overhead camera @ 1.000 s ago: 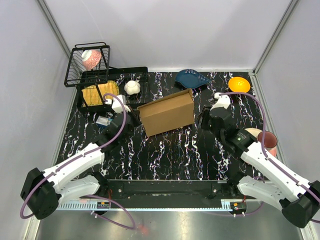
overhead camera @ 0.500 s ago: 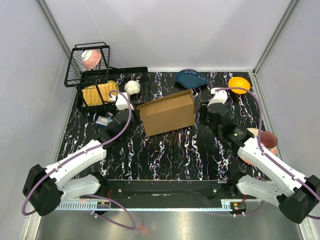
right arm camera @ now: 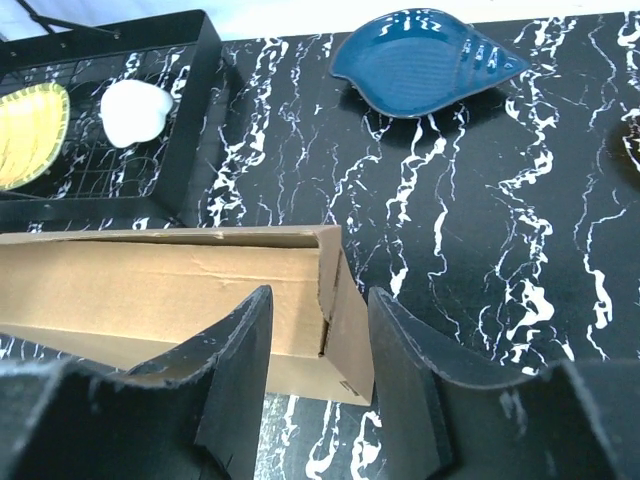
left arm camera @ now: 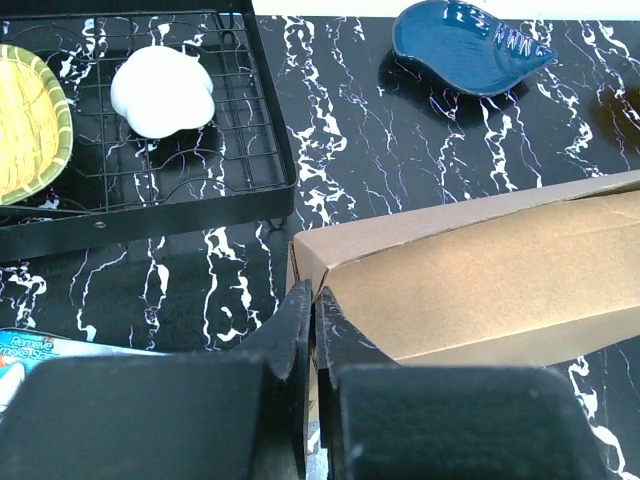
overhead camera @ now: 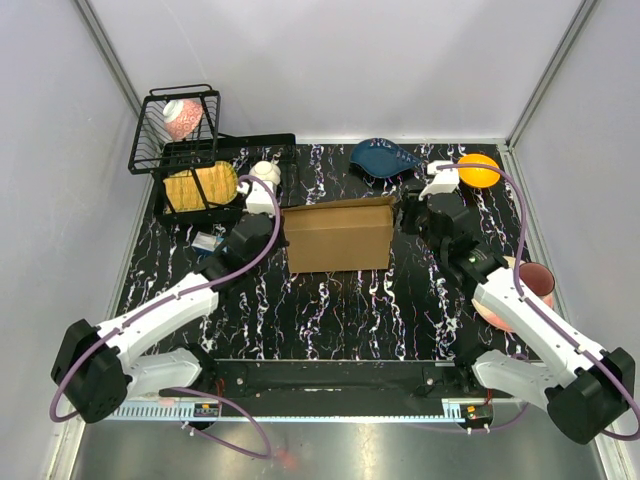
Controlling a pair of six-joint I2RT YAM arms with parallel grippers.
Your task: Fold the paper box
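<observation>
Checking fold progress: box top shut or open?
Nearly shut: in the right wrist view the paper box shows its lid flap folded over, a thin gap left at the back edge.

The brown paper box [overhead camera: 338, 236] stands assembled, top nearly shut, mid-table.

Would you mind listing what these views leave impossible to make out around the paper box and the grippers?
1. Left wrist view: whether the shut left gripper pinches the paper box or only presses it; the gripper itself covers the contact.
2. Right wrist view: the box's near bottom edge, covered by the body of the open right gripper.
3. Left wrist view: the printed packet, cut off by the frame edge and the gripper.
</observation>
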